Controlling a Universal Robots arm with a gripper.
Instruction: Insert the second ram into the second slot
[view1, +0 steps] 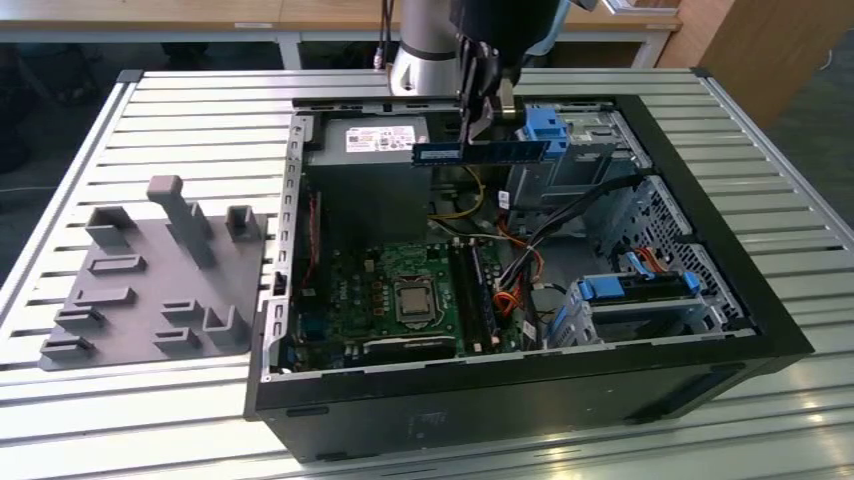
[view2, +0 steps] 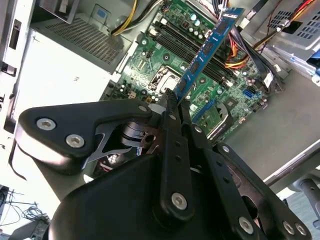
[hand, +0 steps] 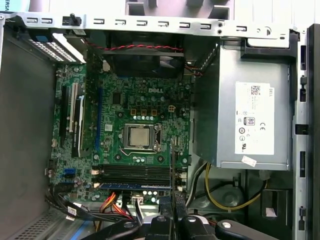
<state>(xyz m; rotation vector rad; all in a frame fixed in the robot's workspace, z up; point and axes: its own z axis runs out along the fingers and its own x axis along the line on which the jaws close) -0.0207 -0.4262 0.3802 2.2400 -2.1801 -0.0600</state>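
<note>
My gripper (view1: 478, 132) is shut on the second ram (view1: 481, 152), a dark blue stick held level above the open computer case, over its far part near the power supply. In the second wrist view the fingers (view2: 169, 107) pinch the middle part of the ram (view2: 205, 52), which reaches out over the green motherboard (view2: 150, 70). In the first wrist view the ram (hand: 171, 165) appears edge-on above the gripper (hand: 172, 214). The long black memory slots (hand: 135, 173) (view1: 478, 295) (view2: 182, 42) lie well below the stick, beside the processor socket (hand: 139, 136). The stick touches nothing but the fingers.
The case (view1: 694, 330) lies open on a slatted metal table (view1: 200, 110). A grey power supply (view1: 380, 140) fills the far end. Bright blue drive brackets (view1: 547, 128) (view1: 641, 287) and orange and yellow cables (view1: 507, 300) crowd the exterior view's right. A grey fixture block (view1: 147, 280) sits at the left.
</note>
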